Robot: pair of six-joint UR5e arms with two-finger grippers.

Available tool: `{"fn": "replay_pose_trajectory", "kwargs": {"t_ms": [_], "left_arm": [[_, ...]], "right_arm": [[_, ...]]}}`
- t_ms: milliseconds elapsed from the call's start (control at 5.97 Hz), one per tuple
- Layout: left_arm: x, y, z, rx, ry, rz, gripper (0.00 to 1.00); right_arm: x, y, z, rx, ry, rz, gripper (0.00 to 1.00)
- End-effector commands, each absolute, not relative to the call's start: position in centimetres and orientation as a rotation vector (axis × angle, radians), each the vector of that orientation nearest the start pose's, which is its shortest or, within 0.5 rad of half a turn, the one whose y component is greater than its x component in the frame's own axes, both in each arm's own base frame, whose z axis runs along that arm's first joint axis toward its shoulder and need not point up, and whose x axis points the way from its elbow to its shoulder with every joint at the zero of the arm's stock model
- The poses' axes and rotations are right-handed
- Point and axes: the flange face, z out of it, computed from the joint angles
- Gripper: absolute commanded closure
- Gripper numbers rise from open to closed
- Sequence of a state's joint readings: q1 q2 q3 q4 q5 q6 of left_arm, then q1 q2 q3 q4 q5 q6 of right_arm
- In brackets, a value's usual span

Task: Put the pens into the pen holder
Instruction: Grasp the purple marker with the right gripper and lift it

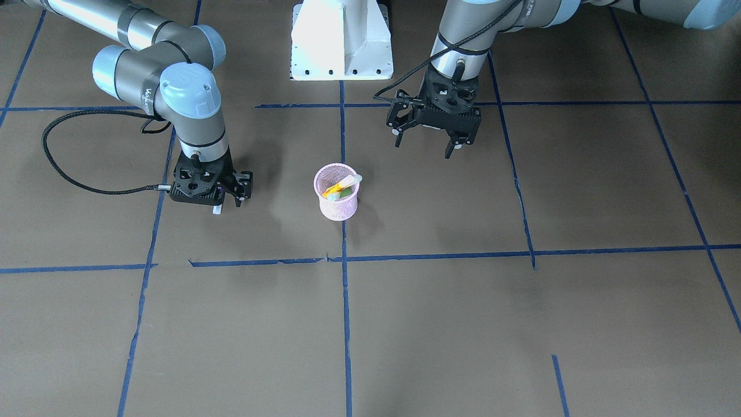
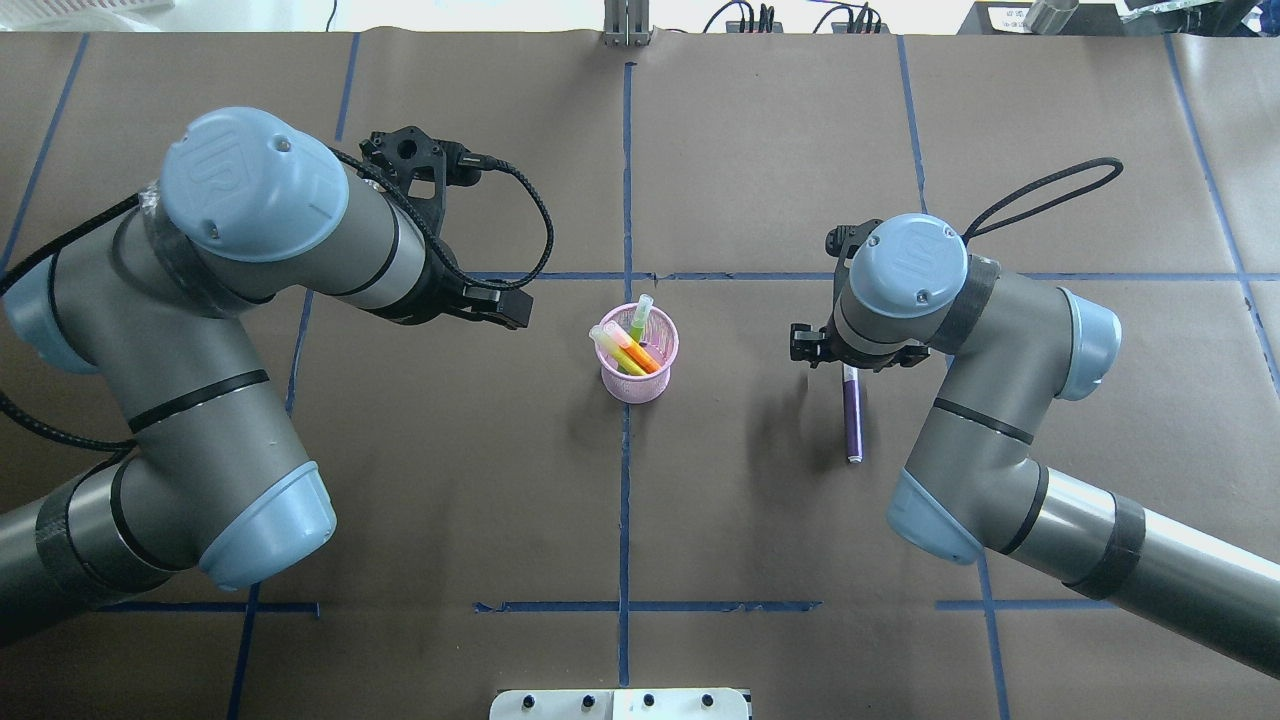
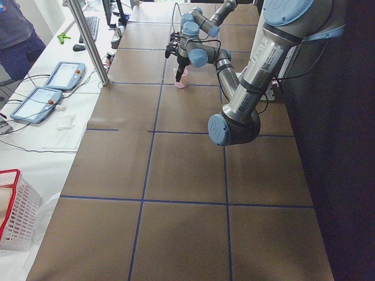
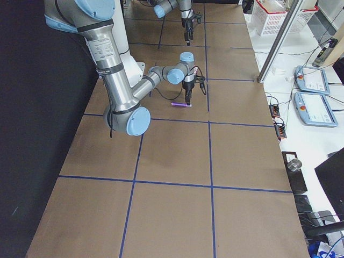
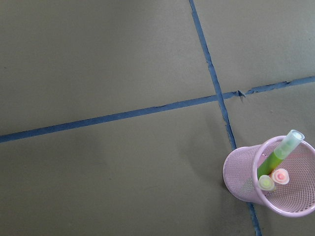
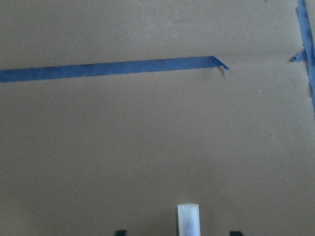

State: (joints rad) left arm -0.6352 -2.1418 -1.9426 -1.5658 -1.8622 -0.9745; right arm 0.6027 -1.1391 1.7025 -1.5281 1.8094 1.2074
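The pink mesh pen holder (image 2: 640,360) stands at the table's middle; it also shows in the front view (image 1: 337,194) and the left wrist view (image 5: 273,179). It holds a green pen (image 2: 638,322), an orange pen (image 2: 643,353) and a yellowish one (image 2: 612,348). The purple pen (image 2: 852,412) lies flat on the table to the holder's right. My right gripper (image 1: 223,200) is low over the pen's capped end, jaws open on either side of the pale cap (image 6: 188,219), not touching it. My left gripper (image 1: 424,142) is open and empty, raised to the holder's left.
Blue tape lines (image 2: 625,470) cross the brown table cover. The white robot base (image 1: 341,40) stands on the near side of the holder. Monitors and a white basket (image 3: 17,211) sit off the table's far side.
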Motion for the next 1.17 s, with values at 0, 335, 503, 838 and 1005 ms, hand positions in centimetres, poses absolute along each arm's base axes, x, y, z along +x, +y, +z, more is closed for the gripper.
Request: {"fn": "replay_pose_trajectory", "kwargs": {"t_ms": [0, 335, 503, 838, 1005], "left_arm": [[41.7, -43.8, 17.8, 0.317, 0.916, 0.1, 0.0], [41.7, -43.7, 17.7, 0.318, 0.918, 0.1, 0.0], [41.7, -43.7, 17.7, 0.318, 0.918, 0.1, 0.0], [41.7, -43.7, 17.7, 0.319, 0.919, 0.101, 0.0], [41.7, -43.7, 17.7, 0.319, 0.919, 0.101, 0.0]], "right_arm": [[-46.8, -45.5, 37.0, 0.07, -0.636, 0.159, 0.27], [-46.7, -45.2, 37.8, 0.062, -0.626, 0.157, 0.29], [-46.8, -45.1, 37.8, 0.06, -0.627, 0.155, 0.31], [-47.4, -44.5, 37.7, 0.057, -0.628, 0.145, 0.36], [-47.8, -44.2, 37.7, 0.055, -0.628, 0.138, 0.38]]}}
